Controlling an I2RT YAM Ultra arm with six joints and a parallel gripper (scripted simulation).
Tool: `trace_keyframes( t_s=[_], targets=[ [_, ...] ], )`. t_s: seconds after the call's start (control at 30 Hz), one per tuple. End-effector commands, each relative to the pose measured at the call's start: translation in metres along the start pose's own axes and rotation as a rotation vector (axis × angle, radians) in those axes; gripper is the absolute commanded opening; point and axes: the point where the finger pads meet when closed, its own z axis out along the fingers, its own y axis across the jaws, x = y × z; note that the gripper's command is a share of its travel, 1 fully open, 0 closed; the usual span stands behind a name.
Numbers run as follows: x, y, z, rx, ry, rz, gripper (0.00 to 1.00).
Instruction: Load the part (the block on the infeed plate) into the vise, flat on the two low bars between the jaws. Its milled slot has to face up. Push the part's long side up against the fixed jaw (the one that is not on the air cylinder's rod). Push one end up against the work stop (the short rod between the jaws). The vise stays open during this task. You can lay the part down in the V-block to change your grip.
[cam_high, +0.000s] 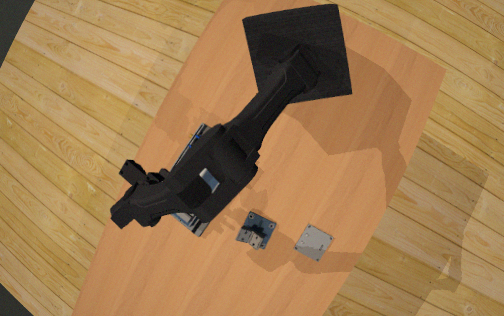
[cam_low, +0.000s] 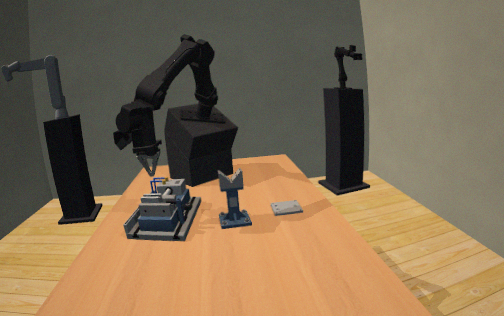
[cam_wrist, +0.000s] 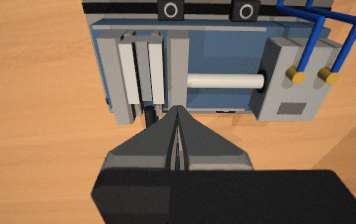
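My gripper (cam_low: 151, 174) (cam_wrist: 177, 112) is shut and empty, pointing down above the vise (cam_low: 157, 222) (cam_high: 201, 229); the arm hides it in the top view. The part (cam_wrist: 157, 75) lies between the jaws, its slot facing up between two light ridges. Its long side is beside the fixed jaw (cam_wrist: 113, 75); a thin dark line runs between them, and I cannot tell whether they touch. A narrow gap separates it from the moving jaw (cam_wrist: 178, 70). Its near end is close to the black work stop (cam_wrist: 150, 117); contact is unclear. The low bars are mostly hidden under the part.
The V-block (cam_high: 252, 236) (cam_low: 231, 181) stands empty beside the vise. The infeed plate (cam_high: 320, 235) (cam_low: 287, 207) is bare. The air cylinder (cam_wrist: 292, 100), with blue hoses (cam_wrist: 311, 45) and brass fittings, is on the moving jaw's side.
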Motion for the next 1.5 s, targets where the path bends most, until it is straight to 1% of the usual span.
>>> trace_keyframes(
  t_s=[0.0, 0.13, 0.23, 0.33, 0.4, 0.47, 0.5, 0.53, 0.6, 0.63, 0.7, 0.77, 0.87, 0.9, 1.0, 1.03, 1.1, 1.17, 1.2, 1.27, 1.33, 1.43, 1.47],
  targets=[
    [-0.009, 0.009, -0.017, -0.047, -0.030, 0.009, 0.00],
    [-0.009, 0.004, -0.012, -0.034, -0.026, 0.016, 0.00],
    [-0.012, 0.002, -0.003, -0.024, -0.023, 0.022, 0.00],
    [-0.012, -0.004, 0.005, -0.007, -0.018, 0.030, 0.00],
    [-0.008, 0.004, 0.005, -0.023, -0.020, 0.012, 0.00],
    [-0.003, 0.004, 0.005, -0.024, -0.018, 0.003, 0.00],
    [-0.003, 0.002, 0.009, -0.017, -0.016, 0.006, 0.00],
    [-0.005, 0.003, 0.012, -0.018, -0.017, 0.008, 0.00],
    [-0.005, 0.003, 0.012, -0.018, -0.017, 0.008, 0.00],
    [-0.011, 0.005, 0.007, -0.032, -0.025, 0.018, 0.00],
    [-0.013, -0.003, 0.018, -0.009, -0.019, 0.030, 0.00],
    [-0.009, -0.003, 0.025, -0.003, -0.014, 0.021, 0.00],
    [-0.004, 0.007, 0.020, -0.031, -0.020, 0.002, 0.00],
    [-0.004, 0.007, 0.021, -0.032, -0.021, 0.003, 0.00],
    [-0.010, -0.005, 0.037, 0.000, -0.014, 0.026, 0.00],
    [-0.010, -0.004, 0.038, -0.003, -0.015, 0.024, 0.00],
    [-0.007, 0.001, 0.037, -0.013, -0.016, 0.014, 0.00],
    [-0.007, 0.001, 0.037, -0.013, -0.016, 0.014, 0.00],
    [-0.006, 0.007, 0.027, -0.037, -0.024, 0.008, 0.00],
    [-0.005, 0.015, 0.026, -0.054, -0.028, -0.003, 0.00],
    [-0.003, 0.013, 0.029, -0.049, -0.025, -0.005, 0.00],
    [-0.008, 0.004, 0.043, -0.022, -0.019, 0.013, 0.00],
    [-0.009, 0.003, 0.044, -0.019, -0.019, 0.017, 0.00]
  ],
)
